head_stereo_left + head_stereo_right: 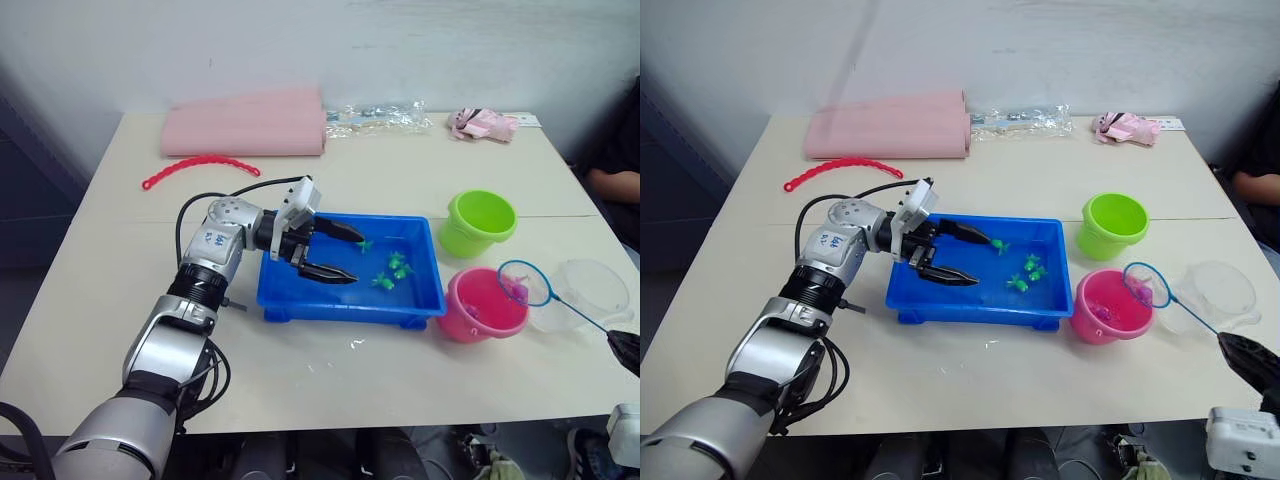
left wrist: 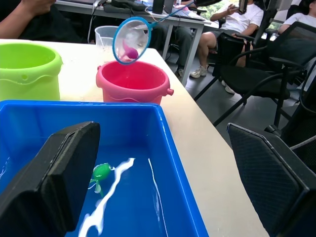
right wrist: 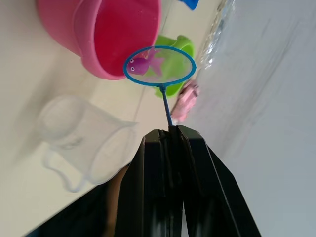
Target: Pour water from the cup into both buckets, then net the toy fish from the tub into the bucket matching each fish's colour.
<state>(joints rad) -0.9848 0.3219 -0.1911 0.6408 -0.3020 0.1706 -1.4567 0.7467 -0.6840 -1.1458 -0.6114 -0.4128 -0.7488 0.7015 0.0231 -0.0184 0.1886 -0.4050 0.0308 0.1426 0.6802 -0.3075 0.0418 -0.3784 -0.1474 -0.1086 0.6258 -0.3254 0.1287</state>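
The blue tub (image 1: pixel 340 312) holds water and green toy fish (image 1: pixel 397 263). My left gripper (image 1: pixel 357 259) hangs open over the tub's left half, both fingers above it. Right of the tub stand the lime green bucket (image 1: pixel 480 222) and, nearer, the pink bucket (image 1: pixel 480 305). The net (image 1: pixel 524 284) hovers over the pink bucket's right rim with a pink fish (image 3: pixel 140 65) lying in its mesh. My right gripper (image 3: pixel 170 132) is shut on the net's thin handle. The clear cup (image 1: pixel 590 290) sits just right of the pink bucket.
A pink folded pad (image 1: pixel 245 130), a red beaded strip (image 1: pixel 200 168), a clear plastic bag (image 1: pixel 385 118) and a small pink cloth item (image 1: pixel 482 124) lie at the table's back. A seated person (image 1: pixel 615 170) is at the right edge. Water drops (image 1: pixel 355 345) lie before the tub.
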